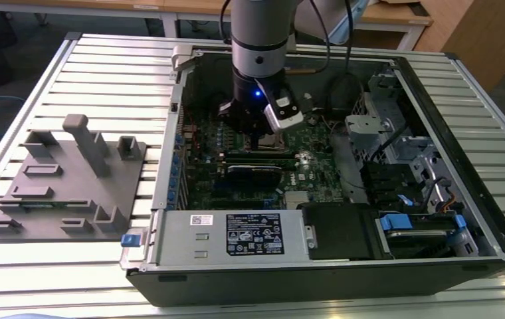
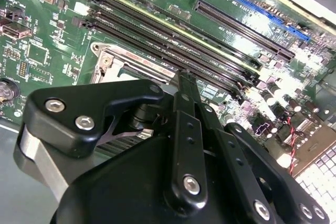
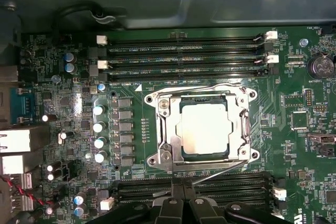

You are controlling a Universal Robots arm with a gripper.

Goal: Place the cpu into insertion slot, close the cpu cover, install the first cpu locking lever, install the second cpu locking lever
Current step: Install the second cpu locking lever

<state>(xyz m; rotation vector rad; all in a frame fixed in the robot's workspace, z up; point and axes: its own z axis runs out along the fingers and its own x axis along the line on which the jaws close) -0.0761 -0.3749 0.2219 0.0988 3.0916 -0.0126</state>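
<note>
The cpu [image 3: 203, 128] sits in the slot [image 3: 164, 129], cover [image 3: 239, 109] down; the gripper [image 3: 182, 195], fingers together, hovers beside it.

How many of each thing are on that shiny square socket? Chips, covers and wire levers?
cpu: 1
cpu cover: 1
wire locking levers: 2
Total: 4
</note>
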